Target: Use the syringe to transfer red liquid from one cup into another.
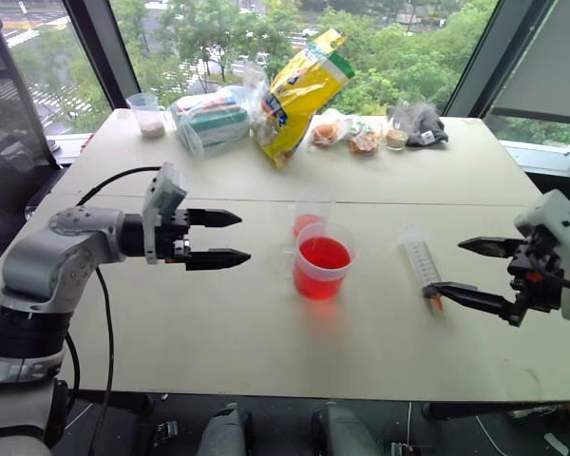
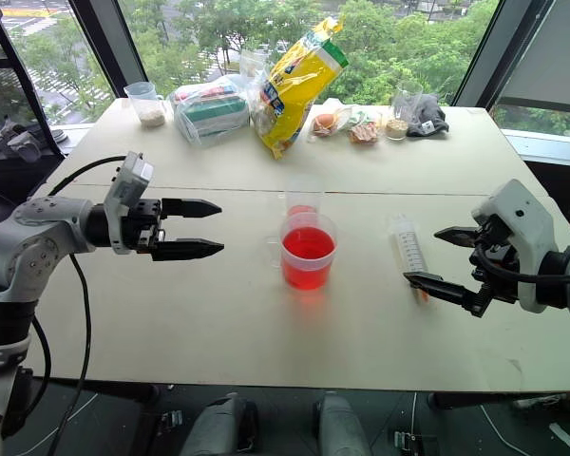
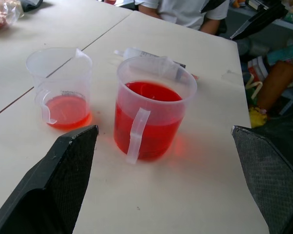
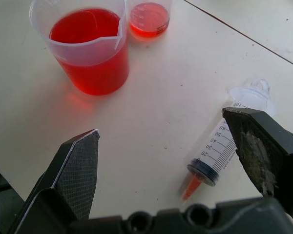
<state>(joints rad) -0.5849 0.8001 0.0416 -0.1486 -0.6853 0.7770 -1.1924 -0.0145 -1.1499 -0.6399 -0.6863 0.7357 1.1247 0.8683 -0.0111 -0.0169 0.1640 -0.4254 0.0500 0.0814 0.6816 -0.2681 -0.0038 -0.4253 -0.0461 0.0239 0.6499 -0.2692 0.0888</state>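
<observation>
The syringe [image 1: 423, 265] lies flat on the table, orange tip toward the near edge. My right gripper [image 1: 443, 266] hovers open just right of it, and in the right wrist view one finger [image 4: 259, 146] hides part of the barrel [image 4: 218, 150]. The wide spouted cup [image 1: 322, 261] holds much red liquid [image 1: 324, 254] at the table's middle. The narrower cup [image 1: 309, 218] stands right behind it with a little red at its bottom. My left gripper [image 1: 244, 237] is open to the left of both cups, pointing at them, with nothing between its fingers.
Along the table's far side stand a clear cup of beige grains [image 1: 150, 116], a green packet in plastic [image 1: 214, 122], a yellow snack bag [image 1: 299, 90], small wrapped items [image 1: 356, 136] and a dark cloth [image 1: 424, 125]. A seated person [image 3: 185, 9] appears beyond the table's right end.
</observation>
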